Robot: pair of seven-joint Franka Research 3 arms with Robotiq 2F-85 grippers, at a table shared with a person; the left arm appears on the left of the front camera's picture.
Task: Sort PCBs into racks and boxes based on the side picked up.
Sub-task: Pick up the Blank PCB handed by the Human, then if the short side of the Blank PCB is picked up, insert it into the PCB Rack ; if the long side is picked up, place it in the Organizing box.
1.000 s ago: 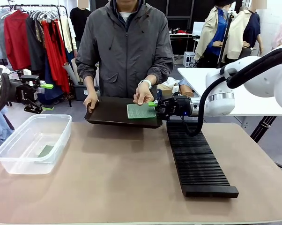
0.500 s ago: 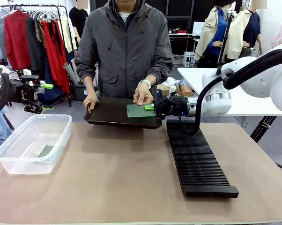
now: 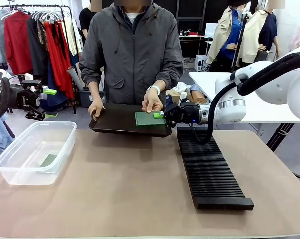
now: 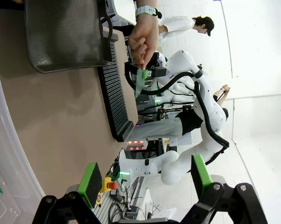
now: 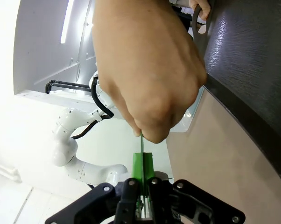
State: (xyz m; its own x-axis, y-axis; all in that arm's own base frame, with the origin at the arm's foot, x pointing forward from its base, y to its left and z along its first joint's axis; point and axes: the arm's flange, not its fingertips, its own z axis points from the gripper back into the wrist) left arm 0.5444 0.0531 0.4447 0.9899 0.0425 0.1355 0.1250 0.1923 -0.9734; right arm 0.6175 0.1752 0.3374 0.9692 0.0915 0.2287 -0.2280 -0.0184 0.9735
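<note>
A pale green PCB [image 3: 147, 118] is held above the smooth black tray [image 3: 115, 122]. The person's hand [image 3: 152, 102] pinches its far edge. My right gripper [image 3: 160, 114] is shut on the board's right edge. The right wrist view shows the PCB [image 5: 141, 145] edge-on, between the shut green pads of that gripper [image 5: 142, 170] and under the hand [image 5: 145, 70]. My left gripper [image 3: 47, 102] hangs open and holding nothing beyond the clear box [image 3: 20, 172], its pads [image 4: 90, 183] wide apart. Another PCB [image 3: 49, 160] lies inside the box. The black rack [image 3: 210, 169] lies on the right.
The person stands at the far side, the other hand [image 3: 96, 107] holding the tray's left end. A white table [image 3: 269, 107] stands behind the right arm, and a clothes rail [image 3: 35, 35] at the far left. Bare tabletop [image 3: 125, 184] lies between box and rack.
My right gripper moved slightly left onto the PCB's edge and closed on it. The left arm has stayed still.
</note>
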